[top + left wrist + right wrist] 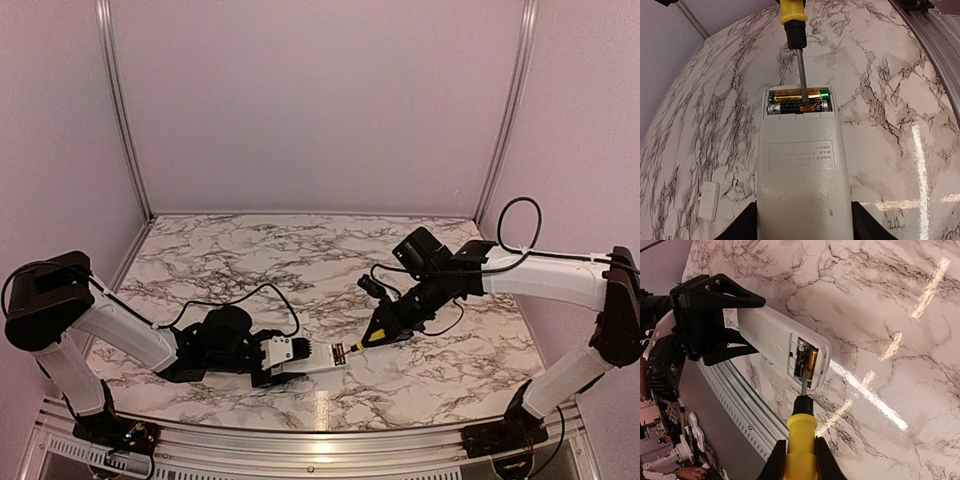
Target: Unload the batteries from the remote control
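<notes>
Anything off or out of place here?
Nothing damaged. A small white piece, likely the battery cover, lies loose on the table beside the remote control, whose bay is open with both batteries seated.

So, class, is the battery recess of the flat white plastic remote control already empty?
No, two batteries lie in it, with the yellow-handled screwdriver poking in.

White marble-pattern worktop [250, 250] with dark veining, boxed in by plain pale-lilac wall panels [320, 100], aluminium uprights [122, 110] at the back corners, aluminium rail [300, 452] along the near edge, light glare [322, 400] streaking the glossy surface.
</notes>
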{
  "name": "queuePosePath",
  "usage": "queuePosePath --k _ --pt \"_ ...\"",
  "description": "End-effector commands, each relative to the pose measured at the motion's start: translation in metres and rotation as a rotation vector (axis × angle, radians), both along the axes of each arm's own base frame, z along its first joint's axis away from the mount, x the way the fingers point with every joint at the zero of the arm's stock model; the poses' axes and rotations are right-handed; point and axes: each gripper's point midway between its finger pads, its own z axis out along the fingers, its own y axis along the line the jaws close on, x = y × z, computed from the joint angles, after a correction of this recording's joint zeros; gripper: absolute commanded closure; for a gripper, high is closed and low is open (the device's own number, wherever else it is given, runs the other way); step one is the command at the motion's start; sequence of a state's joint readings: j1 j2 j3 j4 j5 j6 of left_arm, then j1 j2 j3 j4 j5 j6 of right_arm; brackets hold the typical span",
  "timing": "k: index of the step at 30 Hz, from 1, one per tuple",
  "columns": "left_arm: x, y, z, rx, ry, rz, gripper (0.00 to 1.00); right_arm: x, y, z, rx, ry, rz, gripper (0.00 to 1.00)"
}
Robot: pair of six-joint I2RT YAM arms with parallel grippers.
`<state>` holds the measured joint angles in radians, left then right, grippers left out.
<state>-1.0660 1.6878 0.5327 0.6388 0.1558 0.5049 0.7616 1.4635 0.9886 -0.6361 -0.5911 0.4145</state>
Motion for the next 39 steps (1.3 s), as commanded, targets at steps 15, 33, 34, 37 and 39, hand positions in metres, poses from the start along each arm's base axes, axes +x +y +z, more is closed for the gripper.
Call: queuePosePath --k 15,33,34,37,39 --pt "0.028 -0.038 0.057 -0.127 0.0 0.074 1.0 0.042 0.023 0.02 -0.327 -0.206 -0.033 1.0" --pt "0.021 -0.031 0.074 -0.166 -0.079 0.027 1.0 0.02 0.022 0.055 0.205 -0.075 -0.026 1.0" --pt "0.02 -0.031 0.074 -0.168 -0.082 0.024 1.0 0.02 0.022 0.054 0.209 -0.069 -0.024 1.0" --pt "0.02 -0.031 0.075 -0.182 -0.085 0.023 1.0 0.017 0.021 0.049 0.211 -0.052 -0.02 1.0" --pt "0.018 -0.029 0.075 -0.197 -0.076 0.026 1.0 0.017 0.022 0.052 0.226 -0.05 -0.028 1.0"
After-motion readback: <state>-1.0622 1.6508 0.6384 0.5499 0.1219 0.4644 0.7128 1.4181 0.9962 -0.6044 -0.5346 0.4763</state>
